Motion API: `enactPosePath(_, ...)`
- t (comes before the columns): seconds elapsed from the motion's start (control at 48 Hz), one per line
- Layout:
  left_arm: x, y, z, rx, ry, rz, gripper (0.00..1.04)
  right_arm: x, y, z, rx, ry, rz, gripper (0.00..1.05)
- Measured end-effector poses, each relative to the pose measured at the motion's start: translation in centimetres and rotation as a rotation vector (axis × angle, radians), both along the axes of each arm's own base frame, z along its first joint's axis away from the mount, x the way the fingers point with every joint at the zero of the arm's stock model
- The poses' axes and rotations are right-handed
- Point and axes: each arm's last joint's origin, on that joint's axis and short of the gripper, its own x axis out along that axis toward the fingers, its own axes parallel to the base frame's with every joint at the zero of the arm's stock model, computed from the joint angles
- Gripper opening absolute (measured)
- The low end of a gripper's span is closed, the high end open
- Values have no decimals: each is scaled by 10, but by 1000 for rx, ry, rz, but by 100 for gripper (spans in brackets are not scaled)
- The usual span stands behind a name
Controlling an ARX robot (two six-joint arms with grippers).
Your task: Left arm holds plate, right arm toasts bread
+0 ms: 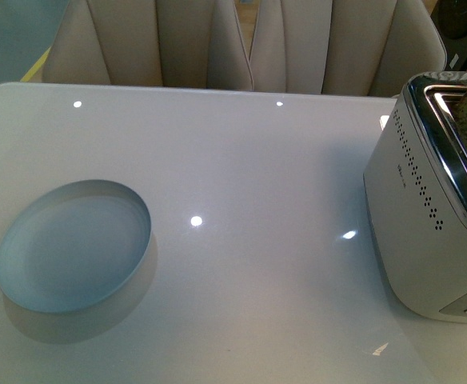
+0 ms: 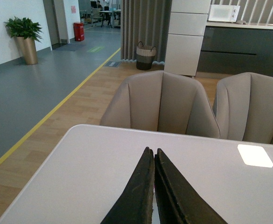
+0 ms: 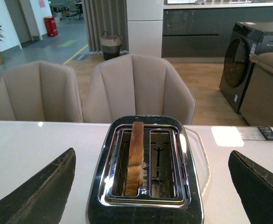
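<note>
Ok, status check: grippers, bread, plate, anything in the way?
Left gripper shut, empty. Right gripper open above the toaster. Bread upright in one slot. Plate on the table. Nothing blocking.

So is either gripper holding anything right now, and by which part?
Nothing is held. The left gripper is shut on nothing; the right gripper is open above the toaster, the bread standing in its slot. The plate sits untouched.
</note>
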Motion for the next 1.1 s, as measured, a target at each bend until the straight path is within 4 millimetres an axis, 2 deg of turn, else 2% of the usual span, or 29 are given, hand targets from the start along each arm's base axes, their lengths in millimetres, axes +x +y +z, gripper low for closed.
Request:
enactPosePath(0.146, -3, 0, 0, 0, 0, 0, 3, 0, 0, 0, 0, 0, 0, 96)
enactPosePath(0.271, -13, 0, -3, 0, 8, 0, 3, 0, 0, 0, 0, 0, 0, 96)
enactPosePath(0.5, -14, 0, -3, 0, 5, 0, 4, 0, 0, 0, 0, 0, 0, 96)
enactPosePath(0.604, -14, 0, -3, 0, 5, 0, 23, 0, 0, 0, 0, 0, 0, 96)
enactPosePath(0.896, -14, 0, -3, 0, 5, 0, 91, 0, 0, 0, 0, 0, 0, 96)
enactPosePath(0.958, -14, 0, -3, 2, 6, 0, 99, 0, 0, 0, 0, 0, 0, 96)
enactPosePath(1.104, -14, 0, -3, 2, 5, 0, 98, 0, 0, 0, 0, 0, 0, 96)
